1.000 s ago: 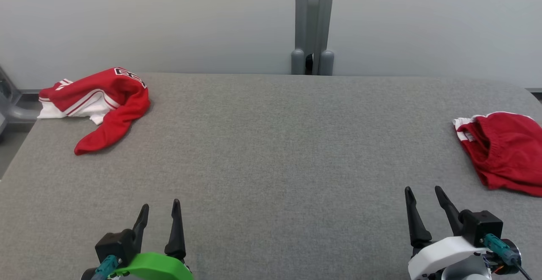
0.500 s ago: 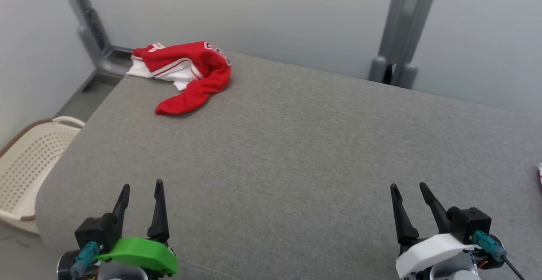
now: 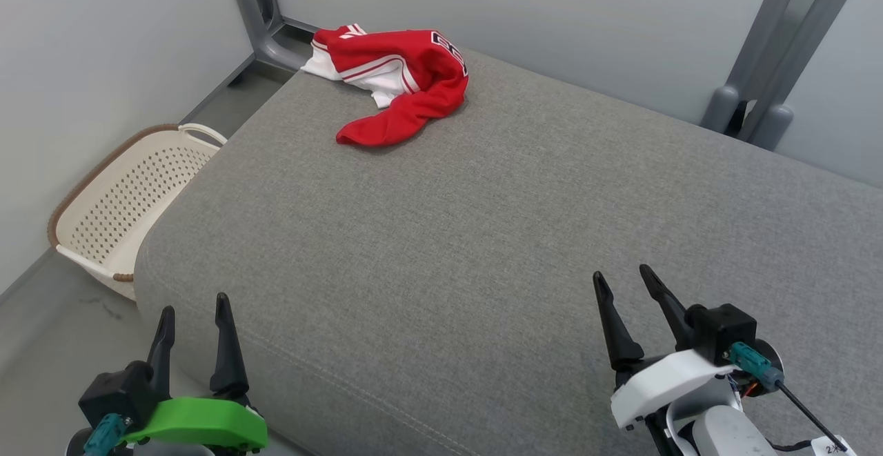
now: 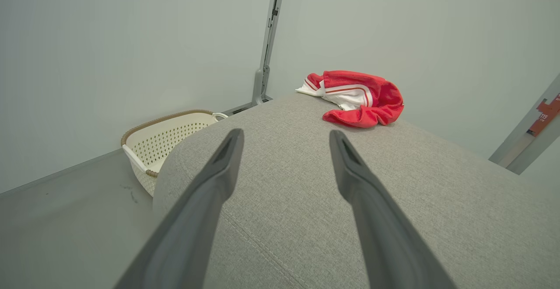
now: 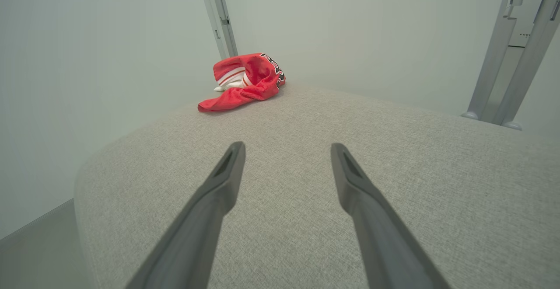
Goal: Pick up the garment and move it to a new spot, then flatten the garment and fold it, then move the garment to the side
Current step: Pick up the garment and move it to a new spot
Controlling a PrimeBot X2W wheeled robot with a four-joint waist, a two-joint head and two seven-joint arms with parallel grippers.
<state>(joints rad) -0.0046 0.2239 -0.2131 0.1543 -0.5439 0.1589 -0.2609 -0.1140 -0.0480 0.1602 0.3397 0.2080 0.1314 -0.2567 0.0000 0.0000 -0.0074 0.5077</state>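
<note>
Crumpled red-and-white garment (image 3: 407,76) is lying at the far left corner of the table (image 3: 448,235), well apart from both claws. Left claw (image 3: 193,304) and right claw (image 3: 621,273) are hovering wide, holding nothing, at the near edge.

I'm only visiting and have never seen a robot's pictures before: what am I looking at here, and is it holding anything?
This is a wheeled robot with two arms. One picture comes from a camera on its head, looking down at a grey padded surface. At its bottom are the robot's two hands: the left gripper, with the green part, and the right gripper, with the white part, each with two dark fingers. The other two pictures come from cameras on the wrists, looking along those fingers. A crumpled red and white garment lies near the surface's far left corner, and a pale basket stands on the floor beside the surface. Both grippers are open and hold nothing.
</note>
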